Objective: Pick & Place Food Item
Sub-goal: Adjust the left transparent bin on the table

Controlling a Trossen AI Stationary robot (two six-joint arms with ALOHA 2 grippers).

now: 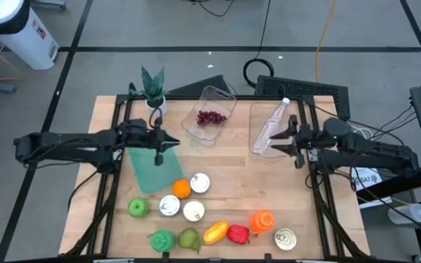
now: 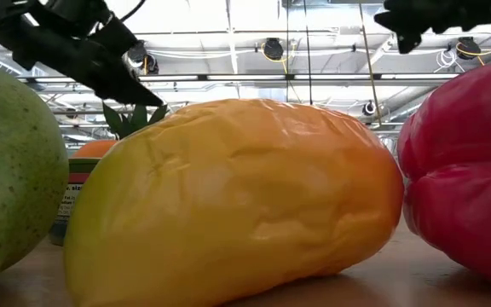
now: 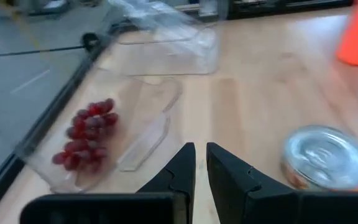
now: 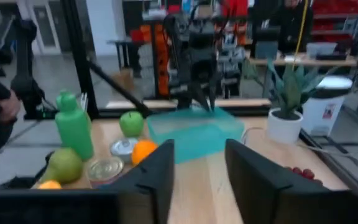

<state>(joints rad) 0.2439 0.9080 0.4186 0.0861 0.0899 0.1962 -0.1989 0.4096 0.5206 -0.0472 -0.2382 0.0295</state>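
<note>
Food items lie in the near half of the wooden table: an orange [image 1: 182, 188], a green apple [image 1: 138, 208], a pear [image 1: 188, 238], a yellow-orange fruit [image 1: 216, 232] and a red pepper [image 1: 238, 234]. Red grapes [image 1: 211, 117] lie in a clear tray [image 1: 205, 131] at the far middle. My left gripper [image 1: 175, 142] is shut and holds nothing; it hangs over the far edge of a green board [image 1: 156, 169]. My right gripper [image 1: 280, 141] is open and holds nothing, next to a second clear tray [image 1: 263, 139] at the far right.
Three tin cans [image 1: 185, 201] stand among the fruit, a fourth [image 1: 286, 238] at the near right. A green bottle [image 1: 162, 239] and an orange bottle [image 1: 262, 220] stand near the front edge. A potted plant [image 1: 154, 91] stands far left. A clear bottle [image 1: 278, 117] lies in the right tray.
</note>
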